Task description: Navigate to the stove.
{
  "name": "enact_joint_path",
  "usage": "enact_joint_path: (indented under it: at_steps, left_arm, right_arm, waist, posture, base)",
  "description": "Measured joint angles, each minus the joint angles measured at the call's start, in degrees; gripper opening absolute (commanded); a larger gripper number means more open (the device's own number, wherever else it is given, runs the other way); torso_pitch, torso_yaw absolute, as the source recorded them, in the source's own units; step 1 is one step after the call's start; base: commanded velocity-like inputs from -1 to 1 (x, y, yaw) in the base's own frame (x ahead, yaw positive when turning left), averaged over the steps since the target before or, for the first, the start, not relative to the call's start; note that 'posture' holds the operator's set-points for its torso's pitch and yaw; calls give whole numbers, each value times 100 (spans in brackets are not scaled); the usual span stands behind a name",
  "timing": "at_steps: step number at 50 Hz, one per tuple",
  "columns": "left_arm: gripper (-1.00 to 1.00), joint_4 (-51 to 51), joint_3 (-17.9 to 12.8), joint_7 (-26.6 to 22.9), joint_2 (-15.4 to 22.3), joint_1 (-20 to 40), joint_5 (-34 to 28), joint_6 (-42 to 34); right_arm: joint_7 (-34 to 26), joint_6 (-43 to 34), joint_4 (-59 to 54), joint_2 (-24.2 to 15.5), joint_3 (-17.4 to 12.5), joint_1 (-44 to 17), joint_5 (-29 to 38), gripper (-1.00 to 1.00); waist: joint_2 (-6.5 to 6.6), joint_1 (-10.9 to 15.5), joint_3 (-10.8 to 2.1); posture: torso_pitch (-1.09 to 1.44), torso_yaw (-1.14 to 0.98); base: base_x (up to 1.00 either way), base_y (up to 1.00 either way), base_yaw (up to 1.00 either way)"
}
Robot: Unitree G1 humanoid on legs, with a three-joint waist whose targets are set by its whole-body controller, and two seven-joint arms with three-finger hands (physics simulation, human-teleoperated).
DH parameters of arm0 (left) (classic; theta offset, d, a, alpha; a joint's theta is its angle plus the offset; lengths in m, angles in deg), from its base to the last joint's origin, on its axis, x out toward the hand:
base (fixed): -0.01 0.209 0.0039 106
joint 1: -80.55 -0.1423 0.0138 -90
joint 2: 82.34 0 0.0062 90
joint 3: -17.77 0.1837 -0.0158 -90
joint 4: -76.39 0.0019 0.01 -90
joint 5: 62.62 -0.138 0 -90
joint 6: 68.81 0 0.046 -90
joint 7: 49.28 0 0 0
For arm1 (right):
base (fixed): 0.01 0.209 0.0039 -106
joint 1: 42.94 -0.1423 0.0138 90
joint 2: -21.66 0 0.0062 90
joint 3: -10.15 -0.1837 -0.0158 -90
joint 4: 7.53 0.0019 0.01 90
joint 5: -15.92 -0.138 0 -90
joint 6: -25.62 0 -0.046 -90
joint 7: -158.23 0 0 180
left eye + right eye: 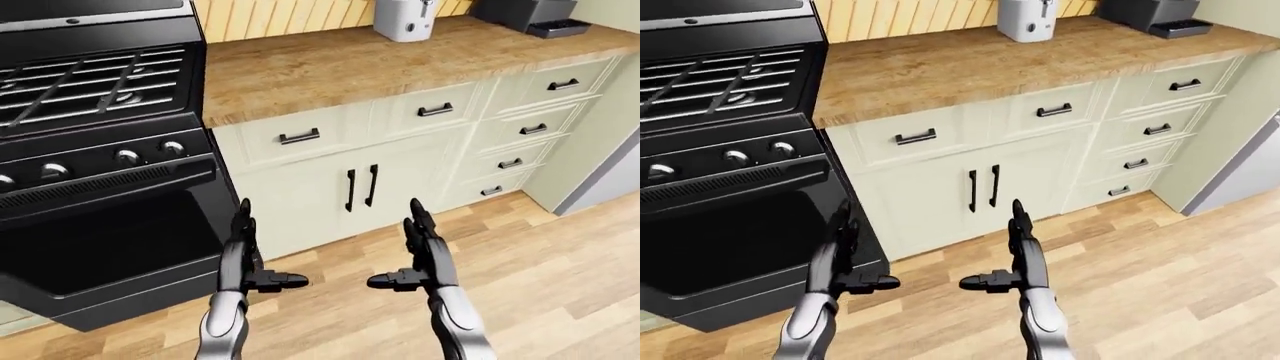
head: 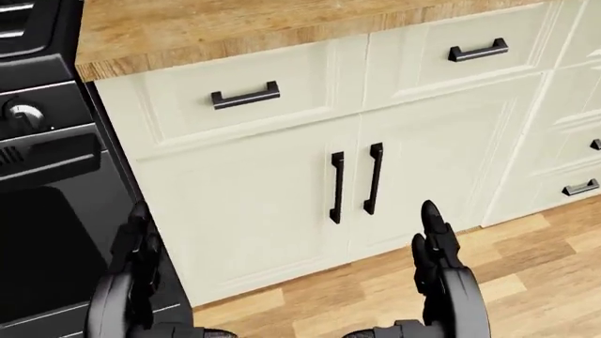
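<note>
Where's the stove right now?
The stove fills the left side of the left-eye view, directly beside the wooden countertop and white cabinets on its right.

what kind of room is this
A home kitchen, by the look of it: a black gas stove with burner grates and knobs, cream cabinets with dark handles under a wooden countertop, and a small white appliance on it.

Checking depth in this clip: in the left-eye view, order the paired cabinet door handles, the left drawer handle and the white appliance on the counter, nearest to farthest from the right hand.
1. Cabinet door handles, just above the right hand.
2. Left drawer handle, higher, up-left.
3. White appliance, at the top edge on the counter.
</note>
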State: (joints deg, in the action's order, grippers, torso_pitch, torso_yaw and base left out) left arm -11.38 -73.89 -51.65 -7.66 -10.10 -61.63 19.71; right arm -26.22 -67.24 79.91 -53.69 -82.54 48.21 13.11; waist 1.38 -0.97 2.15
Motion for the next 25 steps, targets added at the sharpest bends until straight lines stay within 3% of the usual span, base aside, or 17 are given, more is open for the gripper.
enact_joint_path:
  at_steps: [2,3,7,13,17,19,22,25]
  left_arm:
    - [100,-19,2,0,2,-1,1,18]
    - [100,-11,-20,2,41,9,2,24]
    - [100,88,-158,56,70,-60,-3,-23]
    - [100,46,-70,37,45,-30,-3,-26]
    - [100,-4,-72,27,46,-8,0,5]
    - [100,44,-13,20,-2,-18,1,6]
    - [100,106,36,-10,-7,-56,1,-46]
    - [100,58,5,-6,0,-19,1,-43]
  right_arm:
    - [-3,-7,28,1,10,6,1,100]
    - [-3,-16,53,42,29,-2,1,100]
    - [-55,-86,27,85,194,48,5,100]
    - [-28,-53,47,47,81,-5,20,100]
    - [-23,-22,64,47,98,-13,27,100]
    - [-14,-43,31,8,51,4,40,100]
    - [13,-115,9,3,10,62,54,100]
    - [11,-80,2,0,3,-1,46,100]
  waist:
    - [252,12,-35]
    - [282,44,-71]
    - [132,135,-32]
    - [-240,70,13]
    - [-547,39,-34]
    - [-438,-26,-17]
    - [-453,-15,-83]
    - [-257,6,-44]
  posture:
    - [0,0]
    - [0,0]
    - [0,0]
    - [0,0]
    - [0,0]
    - [0,0]
    - [0,0]
    - [0,0]
  base:
    - [-3,26,0]
    - [-4,25,0]
    - [-3,26,0]
    - [-3,26,0]
    - [-3,26,0]
    - [-4,25,0]
    - [-4,26,0]
    - [-3,26,0]
